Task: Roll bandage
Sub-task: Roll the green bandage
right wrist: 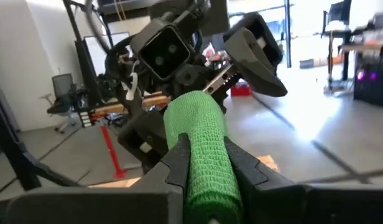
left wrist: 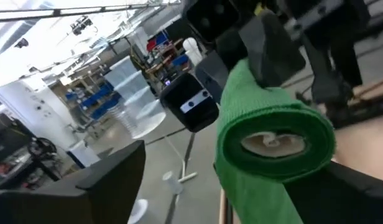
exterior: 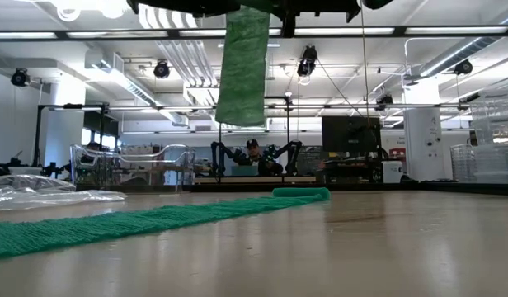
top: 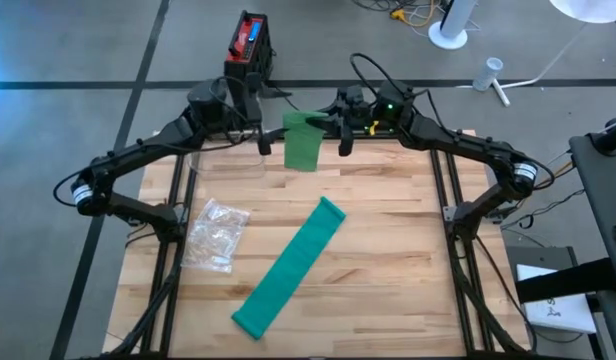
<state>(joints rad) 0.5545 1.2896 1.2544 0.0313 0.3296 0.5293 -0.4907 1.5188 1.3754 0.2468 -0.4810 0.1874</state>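
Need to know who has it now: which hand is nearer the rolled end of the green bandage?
Right. The right hand is shut on the rolled end of the green bandage, held above the table. The left hand is open just beside the roll.

- Your two claws, the left claw [top: 262, 140] and the right claw [top: 342, 142], crowd the far edge of the worktop [top: 388, 260], with the hanging bandage [top: 302, 145] between them.
- A flat bandage strip [top: 289, 268] lies diagonally across the middle.
- A crinkled plastic bag [top: 216, 234] blocks the left side.
- You have open room on the right and near-right.
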